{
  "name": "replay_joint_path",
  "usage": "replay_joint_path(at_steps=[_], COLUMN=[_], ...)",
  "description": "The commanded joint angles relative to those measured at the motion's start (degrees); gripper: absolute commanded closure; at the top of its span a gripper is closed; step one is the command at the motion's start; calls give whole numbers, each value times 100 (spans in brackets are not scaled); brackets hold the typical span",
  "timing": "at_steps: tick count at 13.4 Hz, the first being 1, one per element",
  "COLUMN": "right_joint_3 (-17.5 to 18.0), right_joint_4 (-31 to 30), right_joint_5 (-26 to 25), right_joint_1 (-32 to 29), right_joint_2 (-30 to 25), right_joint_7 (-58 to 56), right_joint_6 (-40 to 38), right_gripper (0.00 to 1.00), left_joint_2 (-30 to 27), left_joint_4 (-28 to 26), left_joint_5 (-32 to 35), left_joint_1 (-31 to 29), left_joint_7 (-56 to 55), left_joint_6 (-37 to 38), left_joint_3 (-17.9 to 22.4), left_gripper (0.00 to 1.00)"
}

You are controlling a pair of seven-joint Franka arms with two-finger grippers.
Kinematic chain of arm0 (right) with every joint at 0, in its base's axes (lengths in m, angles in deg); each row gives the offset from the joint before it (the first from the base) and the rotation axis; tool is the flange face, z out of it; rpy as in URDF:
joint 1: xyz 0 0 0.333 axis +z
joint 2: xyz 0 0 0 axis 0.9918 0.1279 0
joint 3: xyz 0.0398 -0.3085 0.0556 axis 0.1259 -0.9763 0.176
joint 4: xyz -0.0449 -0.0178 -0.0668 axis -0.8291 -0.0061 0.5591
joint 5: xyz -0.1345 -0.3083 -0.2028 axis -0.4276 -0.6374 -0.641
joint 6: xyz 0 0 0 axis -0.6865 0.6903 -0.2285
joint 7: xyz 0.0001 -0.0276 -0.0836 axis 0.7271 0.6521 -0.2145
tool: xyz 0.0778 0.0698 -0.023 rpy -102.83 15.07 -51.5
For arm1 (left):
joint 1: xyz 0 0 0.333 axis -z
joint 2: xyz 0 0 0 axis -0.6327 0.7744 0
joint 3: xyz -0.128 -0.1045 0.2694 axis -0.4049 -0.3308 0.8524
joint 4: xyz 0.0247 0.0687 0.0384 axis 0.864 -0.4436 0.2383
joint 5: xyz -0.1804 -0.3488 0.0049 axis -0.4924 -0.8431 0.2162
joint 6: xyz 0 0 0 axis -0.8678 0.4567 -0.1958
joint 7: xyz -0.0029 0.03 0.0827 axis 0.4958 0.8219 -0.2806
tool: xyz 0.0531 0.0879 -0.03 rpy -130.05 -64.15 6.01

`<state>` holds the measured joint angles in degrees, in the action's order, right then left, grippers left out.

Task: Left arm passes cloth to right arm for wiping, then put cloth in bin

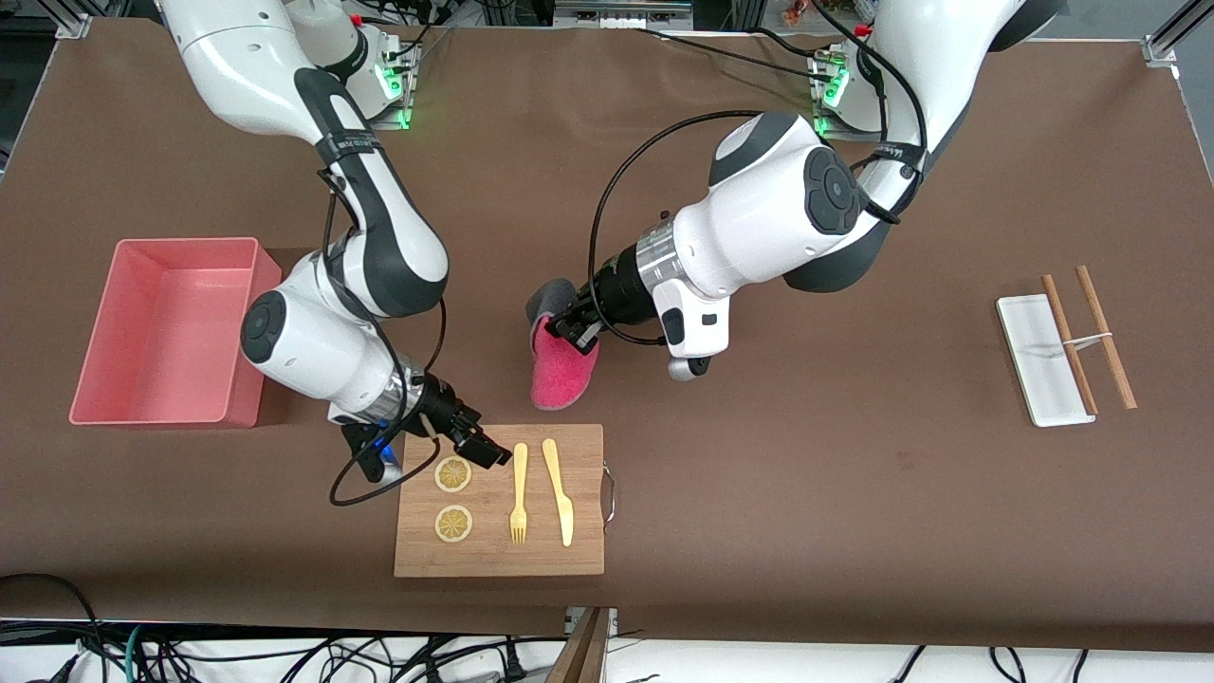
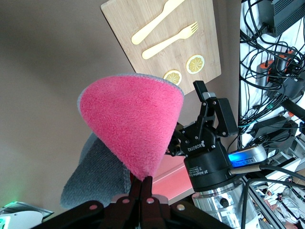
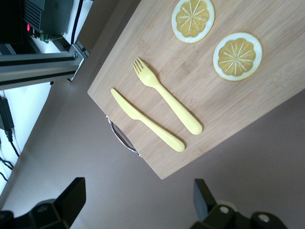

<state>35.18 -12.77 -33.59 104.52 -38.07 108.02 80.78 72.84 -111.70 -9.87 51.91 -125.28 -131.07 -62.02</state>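
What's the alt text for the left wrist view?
The left gripper, jaws shut, pinches a pink cloth that fans out in the air. Past it are the open right gripper and a wooden cutting board carrying a fork, a knife and two lemon slices.

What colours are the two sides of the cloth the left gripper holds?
Soft microfibre cloth: magenta-pink one side, dark grey the other; clearest in the left wrist view.

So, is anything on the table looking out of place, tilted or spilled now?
Nothing stands out. The cloth hangs from the shut left gripper above the table. The open right gripper is over the cutting board, where fork, knife and lemon slices lie neatly.
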Motion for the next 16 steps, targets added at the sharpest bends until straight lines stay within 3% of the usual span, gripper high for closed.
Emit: replay_joint_path(at_steps=[1, 9, 16], right_joint_3=[-22, 321, 312], right_joint_4=[455, 421, 421], right_joint_5=[106, 914, 845], right_joint_1=[72, 73, 11], right_joint_2=[241, 312, 250], right_joint_7=[99, 196, 416], right_joint_6=[-13, -275, -1602], right_gripper=[0, 0, 2], left_joint_2=[87, 96, 96], left_joint_4=[176, 176, 176], left_joint_5=[-154, -154, -154], left_joint_1=[52, 35, 35], left_joint_7=[-34, -26, -26], left_joint_6=[-26, -96, -96], left_joint_3=[28, 28, 28], left_gripper=[100, 100, 100])
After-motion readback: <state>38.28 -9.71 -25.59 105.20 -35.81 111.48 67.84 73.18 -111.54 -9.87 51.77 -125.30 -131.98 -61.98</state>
